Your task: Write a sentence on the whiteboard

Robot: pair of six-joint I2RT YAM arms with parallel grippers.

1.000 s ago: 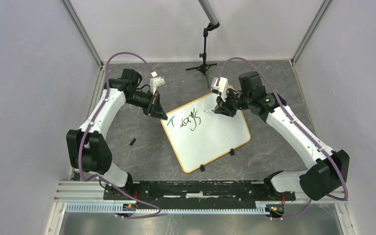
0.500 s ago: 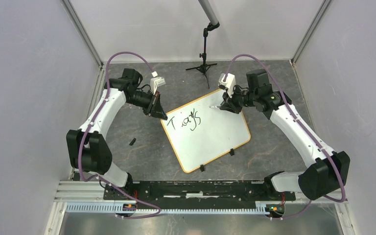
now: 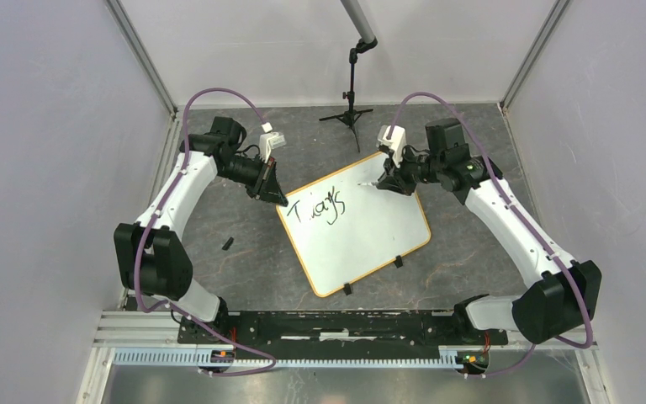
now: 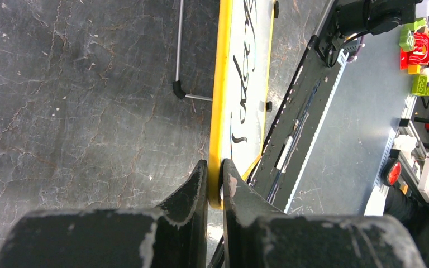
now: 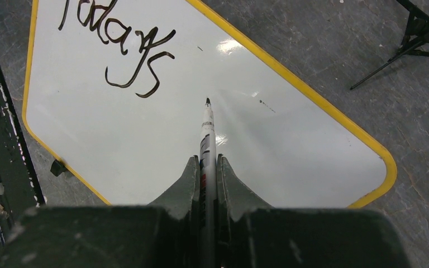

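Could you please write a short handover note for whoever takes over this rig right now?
Left gripper: fingers shut on the yellow rim of the whiteboard, at a corner.
Right gripper: shut on a marker, tip over blank board beside the writing; I cannot tell if it touches.
The whiteboard is tilted up, its held edge off the table, angled between the arms.
Done: the sentence has one word, roughly "Todays".
Left: its remaining words.

The left arm [image 3: 187, 181] is bent at the elbow and reached forward; the left gripper [image 4: 215, 167] is closed on the yellow rim of the whiteboard [image 4: 220, 84]. The right arm [image 3: 505, 215] is stretched inward, and a marker [image 5: 207, 128] is clamped in the right gripper [image 5: 205, 162].
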